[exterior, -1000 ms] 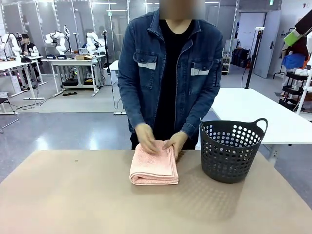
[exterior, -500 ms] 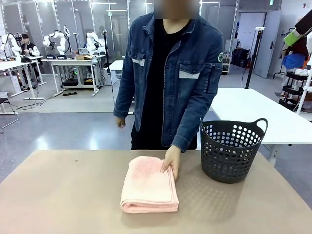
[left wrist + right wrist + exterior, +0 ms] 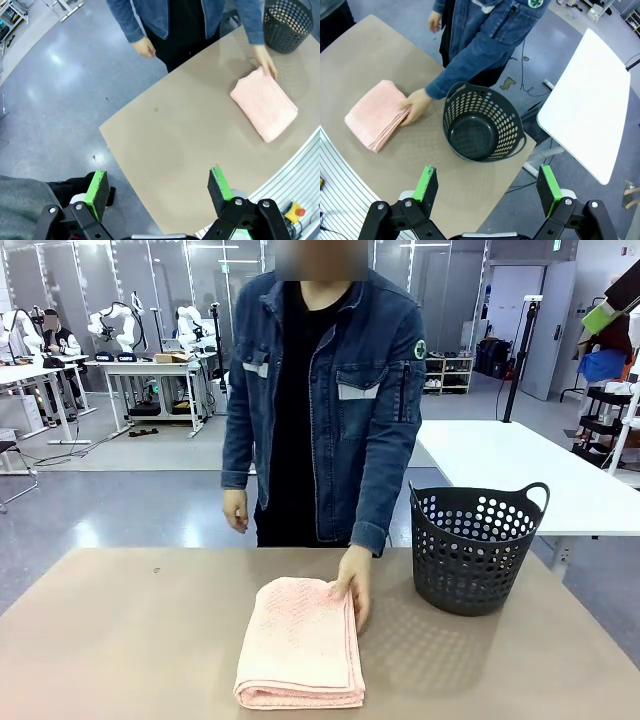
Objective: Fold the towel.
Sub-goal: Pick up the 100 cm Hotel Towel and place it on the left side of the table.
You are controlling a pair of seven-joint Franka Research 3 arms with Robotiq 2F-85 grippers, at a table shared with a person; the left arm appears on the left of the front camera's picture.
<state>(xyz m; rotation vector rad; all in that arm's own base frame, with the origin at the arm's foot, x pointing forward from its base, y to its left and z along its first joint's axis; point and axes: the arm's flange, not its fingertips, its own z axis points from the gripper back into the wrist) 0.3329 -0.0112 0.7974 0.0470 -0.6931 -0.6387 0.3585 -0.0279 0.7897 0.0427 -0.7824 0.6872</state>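
The salmon-pink towel (image 3: 300,645) lies folded into a thick rectangle on the brown table (image 3: 120,640), near its middle. A person's hand (image 3: 354,580) rests on the towel's far right corner; the other hand hangs at the person's side. From above, the towel (image 3: 264,103) and the hand (image 3: 264,59) appear at the right of the left wrist view, and the towel (image 3: 376,113) lies at the left of the right wrist view. My left gripper (image 3: 159,189) hovers high over the table's near left edge, open and empty. High above the basket side, my right gripper (image 3: 486,188) is open and empty too.
A dark perforated basket (image 3: 474,545) with handles stands right of the towel, empty inside (image 3: 481,125). A white table (image 3: 590,100) stands beyond the brown one. The person in a denim jacket (image 3: 320,410) stands at the far edge.
The person pushed the folded towel toward my side of the table with one hand. The other hand left the towel and dropped to the person's side.
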